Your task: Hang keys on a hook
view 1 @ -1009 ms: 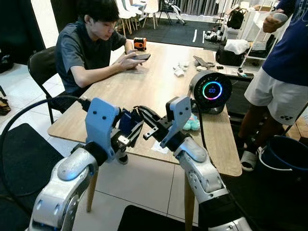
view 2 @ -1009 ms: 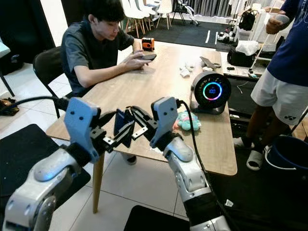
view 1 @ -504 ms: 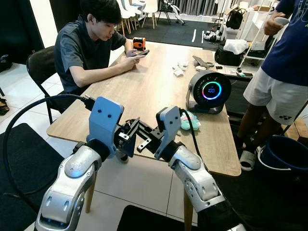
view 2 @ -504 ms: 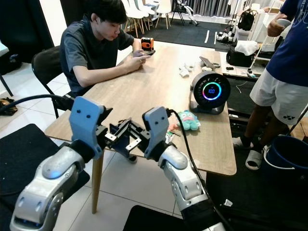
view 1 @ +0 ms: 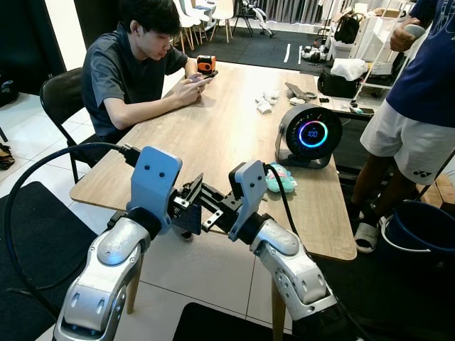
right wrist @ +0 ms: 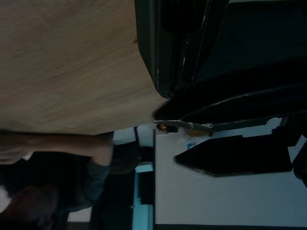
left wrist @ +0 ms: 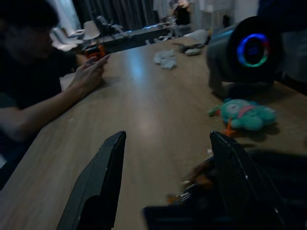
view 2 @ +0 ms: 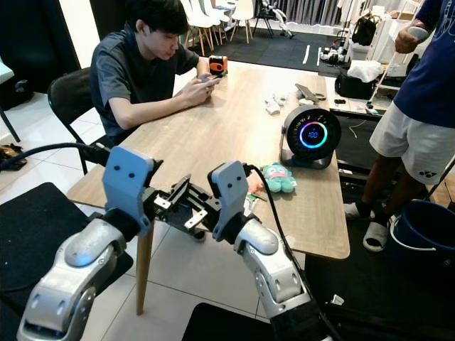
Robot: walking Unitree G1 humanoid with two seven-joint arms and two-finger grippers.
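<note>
I have both arms raised at the near edge of the wooden counter (view 1: 213,135), the left gripper (view 1: 190,212) and the right gripper (view 1: 213,207) meeting just in front of it. The left gripper's fingers (left wrist: 98,191) stand spread in its wrist view, with a small orange-and-metal glint low between them that I take to be the keys (left wrist: 192,184), though blur keeps me from being sure. In the right wrist view the same bright bit hangs at the counter's edge beside dark fingers; whether the right gripper's fingers are apart or together, or pinching anything, I cannot tell.

Farther along the counter sit a round fan with a lit ring (view 1: 311,135) and, just this side of it, a teal plush toy (view 1: 276,180). A seated person (view 1: 135,71) at the counter's far left corner looks at a phone; a second person (view 1: 416,106) stands off its right side.

I see no hook. By my reading the task is early: the keys are at most being passed between grippers, and hanging is all ahead.
</note>
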